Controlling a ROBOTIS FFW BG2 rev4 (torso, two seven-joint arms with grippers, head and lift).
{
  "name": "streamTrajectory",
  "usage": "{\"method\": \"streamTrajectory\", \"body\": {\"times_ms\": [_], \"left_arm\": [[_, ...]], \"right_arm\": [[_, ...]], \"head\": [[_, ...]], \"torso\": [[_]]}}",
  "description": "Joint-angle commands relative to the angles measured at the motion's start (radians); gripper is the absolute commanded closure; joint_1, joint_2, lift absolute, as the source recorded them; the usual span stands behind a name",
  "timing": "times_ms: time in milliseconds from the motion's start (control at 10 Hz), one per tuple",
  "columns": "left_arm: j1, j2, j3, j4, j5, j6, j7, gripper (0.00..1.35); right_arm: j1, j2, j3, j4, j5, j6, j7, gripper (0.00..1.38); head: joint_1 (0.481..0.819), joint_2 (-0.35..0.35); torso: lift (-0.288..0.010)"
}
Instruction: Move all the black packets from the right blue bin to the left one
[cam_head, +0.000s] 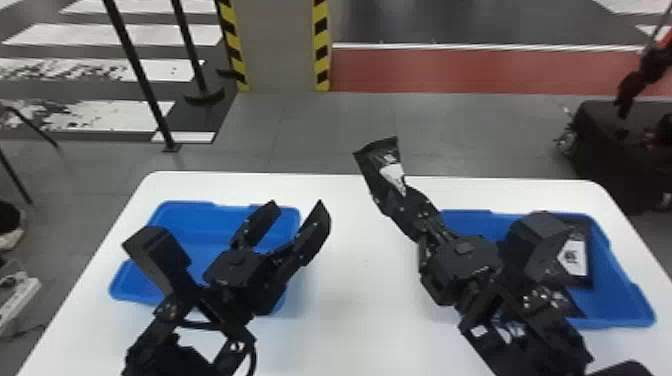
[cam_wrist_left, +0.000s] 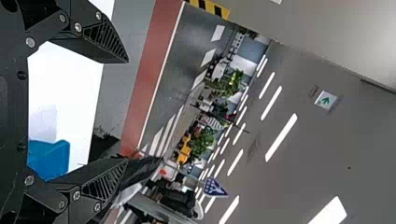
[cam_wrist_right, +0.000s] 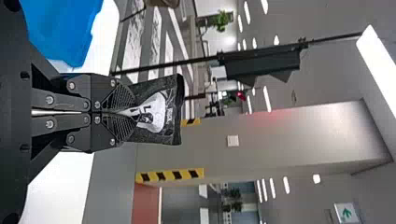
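Clenched in the right gripper (cam_head: 387, 196), a black packet (cam_head: 389, 167) juts forward in line with the fingers, the left blue bin (cam_head: 172, 215) to that gripper's left, nearer the empty, parted left gripper (cam_head: 297, 204).

Head view: left arm (cam_head: 167, 350) enters from 7 o'clock, left gripper (cam_head: 296, 210) aims toward 1 o'clock, jaws spread wide. Right arm (cam_head: 550, 330) enters from 5 o'clock, right gripper (cam_head: 397, 200) aims toward 11 o'clock, jaws pinched together.

Head view forward-down, wrist views outward
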Motion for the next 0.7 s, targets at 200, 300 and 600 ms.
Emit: {"method": "streamTrajectory", "body": {"times_ms": [200, 300, 600], "left_arm": [[-0.023, -0.006, 0.014, 0.0, 0.114, 0.058, -0.002, 0.29], [-0.023, -0.004, 0.015, 0.0, 0.157, 0.056, -0.002, 0.29], [-0.033, -0.009, 0.009, 0.0, 0.189, 0.031, -0.005, 0.29]], "right_arm": [[-0.028, -0.035, 0.11, 0.014, -0.056, -0.004, 0.01, 1.13], [-0.045, -0.043, 0.143, 0.028, -0.068, -0.004, 0.012, 1.13], [-0.094, -0.058, 0.219, 0.068, -0.108, -0.004, 0.018, 1.13]], "head": [[0.695, 0.11], [0.695, 0.124], [0.695, 0.17]], "torso": [[-0.11], [-0.11], [-0.11]]}}
